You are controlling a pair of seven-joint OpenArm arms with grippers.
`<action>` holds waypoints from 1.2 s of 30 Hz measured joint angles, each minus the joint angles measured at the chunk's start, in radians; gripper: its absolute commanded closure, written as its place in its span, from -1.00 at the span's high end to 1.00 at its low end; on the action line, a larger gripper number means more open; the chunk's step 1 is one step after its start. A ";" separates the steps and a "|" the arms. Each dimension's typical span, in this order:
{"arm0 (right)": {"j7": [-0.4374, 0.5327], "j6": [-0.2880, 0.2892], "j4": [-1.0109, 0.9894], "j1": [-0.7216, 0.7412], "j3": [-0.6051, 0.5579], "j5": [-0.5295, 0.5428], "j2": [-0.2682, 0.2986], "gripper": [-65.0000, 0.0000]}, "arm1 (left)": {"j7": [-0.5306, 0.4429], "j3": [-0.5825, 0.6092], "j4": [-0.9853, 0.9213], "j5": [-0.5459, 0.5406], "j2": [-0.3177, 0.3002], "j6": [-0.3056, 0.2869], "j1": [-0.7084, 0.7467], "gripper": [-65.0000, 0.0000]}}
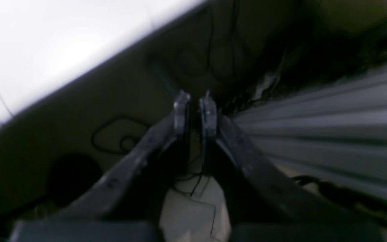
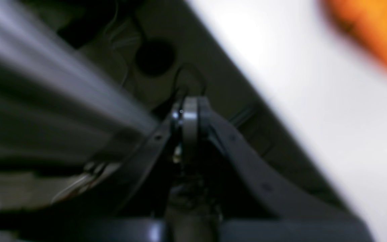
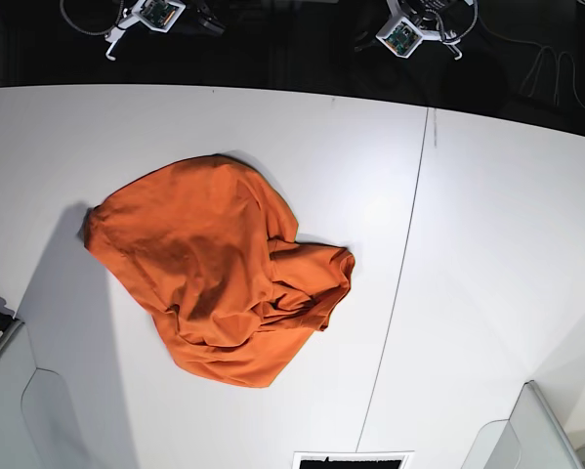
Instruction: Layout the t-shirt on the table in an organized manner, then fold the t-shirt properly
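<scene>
The orange t-shirt (image 3: 224, 283) lies crumpled in a heap on the left half of the white table (image 3: 487, 244), with no gripper touching it. A blurred orange corner of the t-shirt (image 2: 375, 30) shows on the table (image 2: 314, 84) in the right wrist view. My right gripper (image 2: 189, 107) hangs beyond the table's edge, shut with nothing in it. My left gripper (image 1: 195, 102) also hangs off the table (image 1: 45, 43), its fingers a narrow gap apart and empty.
A thin dark seam (image 3: 409, 264) crosses the table right of the shirt. Grey arm housings sit at the near corners (image 3: 23, 410) (image 3: 536, 430). My two wrist-camera mounts with cables (image 3: 146, 15) (image 3: 409, 34) hang past the far edge. A ribbed grey rail (image 1: 331, 124) and floor cables (image 1: 113, 134) lie below.
</scene>
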 measured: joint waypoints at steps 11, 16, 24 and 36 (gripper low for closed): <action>-0.165 -0.123 0.013 0.227 0.150 0.174 -0.035 -1.00 | -0.039 -0.080 0.020 -0.073 -0.017 0.000 0.007 -0.03; -0.168 -0.151 -0.071 0.367 0.150 0.179 -0.058 -1.00 | -0.056 -0.080 0.019 -0.072 -0.069 0.003 -0.049 0.03; -0.220 -0.154 -0.262 0.584 0.189 0.165 -0.217 -0.96 | -0.041 -0.078 0.005 -0.075 -0.167 0.084 -0.283 0.03; -0.323 -0.333 -0.274 0.723 0.479 0.141 -0.409 -0.09 | -0.031 0.004 -0.331 -0.245 -0.152 0.099 -0.745 0.03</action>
